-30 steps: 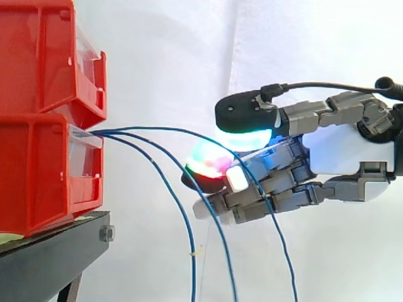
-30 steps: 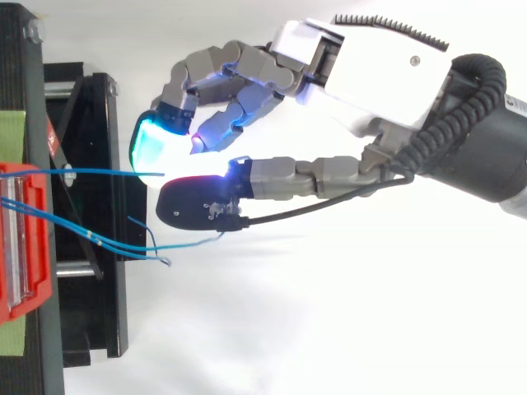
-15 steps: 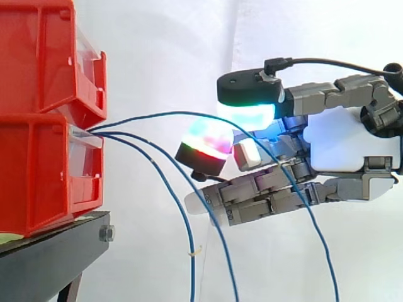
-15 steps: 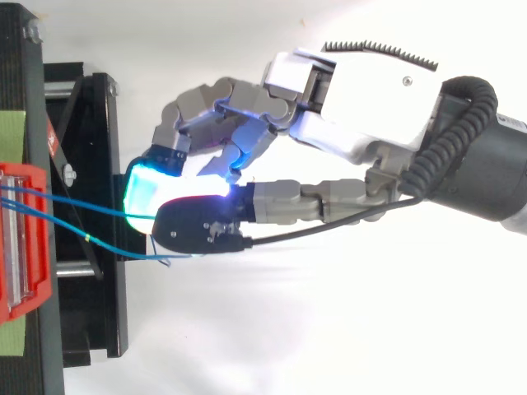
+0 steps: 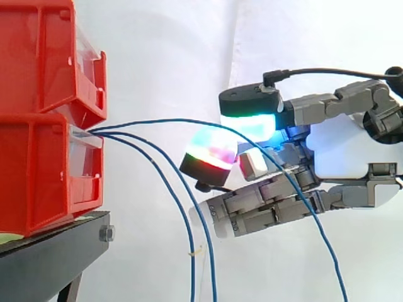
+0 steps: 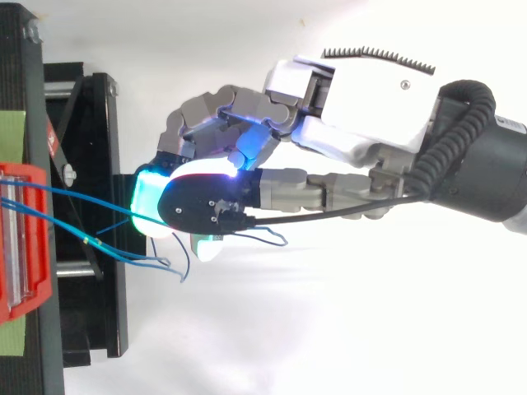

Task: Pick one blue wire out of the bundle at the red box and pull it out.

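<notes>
- Setting: a white curtain hangs in soft folds behind the whole scene; in the top view the ground under the arm is plain white.
- Support: a black stand, with a bolt at its front corner, carries the bins at the left edge of the side view. Strips of green tape lie on the stand in the top view.
- Bins: the red box sits on the stand with an upper red bin stacked on it. Each has a clear front panel.
- Wires: three blue wires leave the front of the red box just at the top of its clear panel. The topmost blue wire arcs level across the gap to the hand, then drops steeply to the lower right. The two other wires sag down and hang free, apart from the hand.
- Hand: the hand comes in from the right, well apart from the bins. Its fingers are curled narrow under the thumb, whose pad glows green. The topmost blue wire runs in front of the thumb pad and the glowing finger pads and is not pinched there.
- Top view: the thumb pad overlaps a cyan-green fingertip where that wire passes the hand.
</notes>
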